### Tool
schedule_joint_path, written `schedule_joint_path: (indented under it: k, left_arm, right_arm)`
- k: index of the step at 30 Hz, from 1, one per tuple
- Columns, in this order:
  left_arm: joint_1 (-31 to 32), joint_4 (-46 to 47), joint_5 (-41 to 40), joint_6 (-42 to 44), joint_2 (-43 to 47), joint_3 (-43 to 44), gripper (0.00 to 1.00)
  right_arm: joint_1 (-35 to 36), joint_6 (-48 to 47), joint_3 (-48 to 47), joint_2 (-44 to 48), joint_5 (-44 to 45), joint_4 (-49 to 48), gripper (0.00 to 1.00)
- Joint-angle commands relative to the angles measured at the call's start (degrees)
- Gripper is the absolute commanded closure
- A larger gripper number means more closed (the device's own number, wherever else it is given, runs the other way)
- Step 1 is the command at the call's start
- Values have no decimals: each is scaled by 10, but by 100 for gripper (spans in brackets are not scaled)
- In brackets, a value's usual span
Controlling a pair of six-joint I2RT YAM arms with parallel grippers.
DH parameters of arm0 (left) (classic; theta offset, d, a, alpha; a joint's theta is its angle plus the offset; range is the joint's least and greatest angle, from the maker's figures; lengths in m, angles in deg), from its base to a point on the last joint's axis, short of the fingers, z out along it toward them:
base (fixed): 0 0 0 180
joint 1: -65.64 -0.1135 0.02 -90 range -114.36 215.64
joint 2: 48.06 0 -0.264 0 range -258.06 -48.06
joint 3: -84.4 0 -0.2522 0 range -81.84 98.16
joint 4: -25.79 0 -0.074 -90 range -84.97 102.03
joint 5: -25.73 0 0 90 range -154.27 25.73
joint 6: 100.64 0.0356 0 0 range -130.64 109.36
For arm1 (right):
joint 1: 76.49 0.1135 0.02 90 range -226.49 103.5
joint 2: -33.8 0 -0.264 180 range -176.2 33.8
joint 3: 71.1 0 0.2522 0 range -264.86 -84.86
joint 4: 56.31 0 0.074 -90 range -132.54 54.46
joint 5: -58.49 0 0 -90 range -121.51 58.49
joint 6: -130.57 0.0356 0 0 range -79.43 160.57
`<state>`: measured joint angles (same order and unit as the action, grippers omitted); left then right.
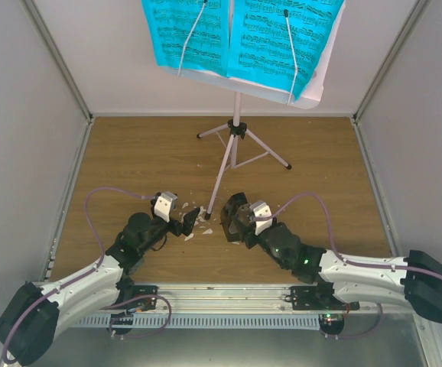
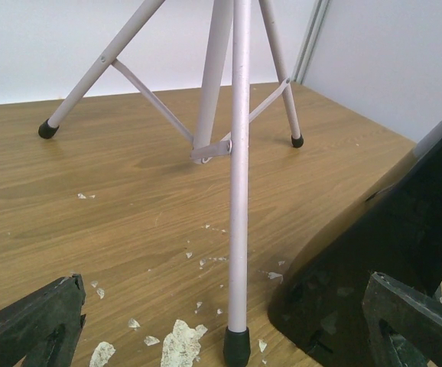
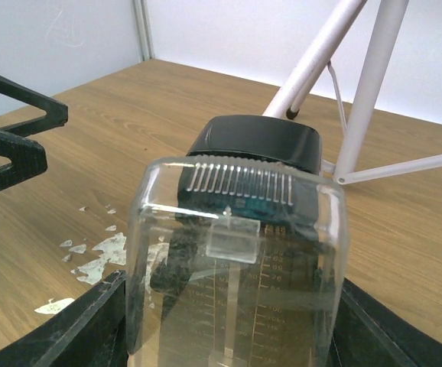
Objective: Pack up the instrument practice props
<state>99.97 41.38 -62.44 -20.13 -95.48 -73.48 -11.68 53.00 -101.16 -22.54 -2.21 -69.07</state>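
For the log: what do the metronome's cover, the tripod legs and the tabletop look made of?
Metronome cover: clear glossy plastic, apparently; its scale shows through and edges catch light.
Tripod legs: thin pale tubes with satin sheen, likely painted metal, tipped with black rubbery feet.
Tabletop: smooth wood-grain pattern; solid wood or laminate cannot be told.

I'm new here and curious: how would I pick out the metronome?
Find the pink music stand rising from the wooden table, and follow its nearest tripod leg down to its foot. Just right of that foot, held in the right gripper, is the metronome. It is the only small black body under a clear cover; the white scraps nearby are flat.
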Motion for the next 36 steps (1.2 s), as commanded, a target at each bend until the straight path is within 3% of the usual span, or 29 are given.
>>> schedule_joint_path:
  k: [1, 23, 36]
  left_arm:
    - [-4, 34, -11, 6, 1, -1, 1]
    - [-4, 31, -13, 7, 5, -1, 1]
    - [-4, 33, -11, 7, 3, -2, 1]
  right_arm:
    - [11, 14, -3, -1, 17, -10, 52]
    - [13, -30, -11, -22, 38, -30, 52]
    - [-25, -53, 2, -33, -21, -86, 52]
